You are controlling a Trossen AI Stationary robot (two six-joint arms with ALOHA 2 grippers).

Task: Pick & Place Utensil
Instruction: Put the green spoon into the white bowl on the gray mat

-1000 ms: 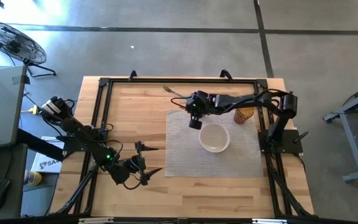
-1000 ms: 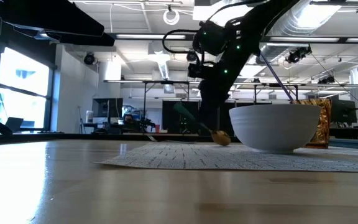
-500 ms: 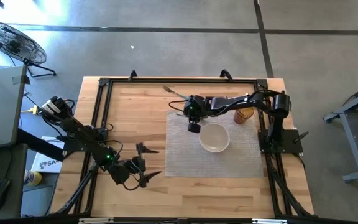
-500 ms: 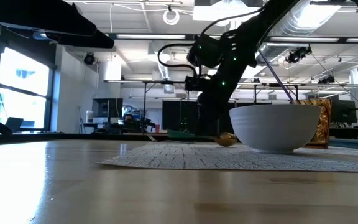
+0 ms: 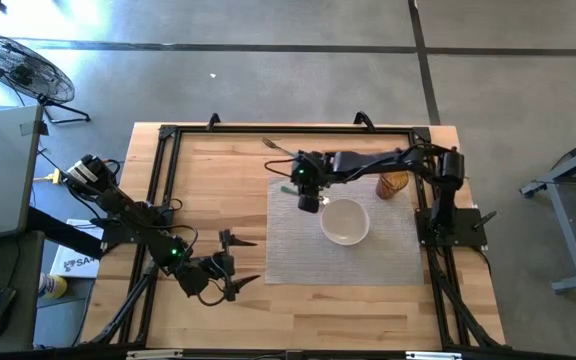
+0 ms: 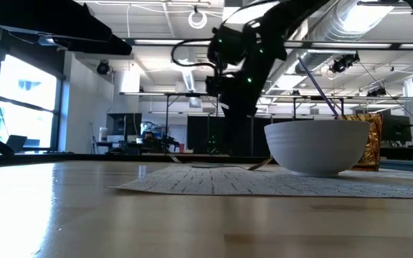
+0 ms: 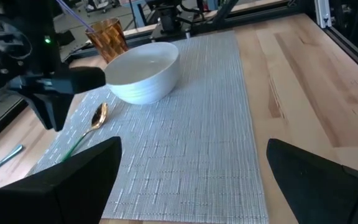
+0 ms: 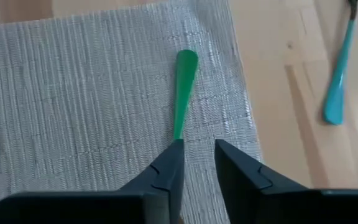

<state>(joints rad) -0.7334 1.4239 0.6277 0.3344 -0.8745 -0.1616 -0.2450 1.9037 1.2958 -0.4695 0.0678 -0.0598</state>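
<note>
A spoon with a green handle [image 8: 184, 93] and a gold bowl [image 7: 98, 115] lies flat on the grey placemat [image 5: 298, 250], left of the white bowl [image 5: 345, 220]. My right gripper [image 8: 197, 152] hovers above the handle, its fingers slightly apart and clear of the spoon [image 6: 255, 165] in the low view. In the high view this gripper [image 5: 308, 195] covers most of the spoon. My left gripper [image 5: 230, 262] waits open over the table's near left part.
A teal-handled fork [image 8: 337, 74] lies on the bare wood beyond the mat's far left corner [image 5: 280, 148]. An amber glass with a straw [image 5: 393, 185] stands to the right of the bowl, at the mat's far right. A black frame runs round the table.
The right gripper has carried the spoon down: it hung tilted, gold bowl lowest, then came level and now lies flat on the mat. The gripper has since begun to open and shifted slightly toward the table's left. The left arm has kept still.
</note>
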